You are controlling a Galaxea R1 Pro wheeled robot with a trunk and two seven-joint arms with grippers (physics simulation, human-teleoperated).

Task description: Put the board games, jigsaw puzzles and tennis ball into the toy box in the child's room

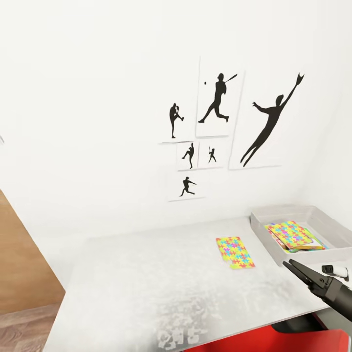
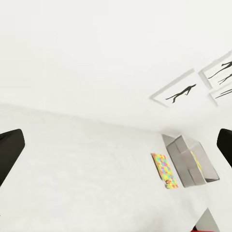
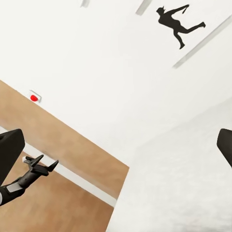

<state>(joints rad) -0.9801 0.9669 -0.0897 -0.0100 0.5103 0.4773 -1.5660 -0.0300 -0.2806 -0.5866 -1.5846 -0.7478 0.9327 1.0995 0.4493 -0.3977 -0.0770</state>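
The puzzle (image 1: 235, 252) lies flat on the desk (image 1: 146, 274), just left of the bin (image 1: 313, 215). The right gripper (image 1: 293, 266), jaws empty and spread apart, is nearer.

Multicolour jigsaw puzzle (image 1: 235, 252), seemingly pale-grey table (image 1: 146, 274).

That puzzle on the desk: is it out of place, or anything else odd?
One jigsaw puzzle lies flat on the table, beside the toy box rather than in it. Another colourful puzzle already rests inside, slightly tilted. Nothing looks spilled or damaged.
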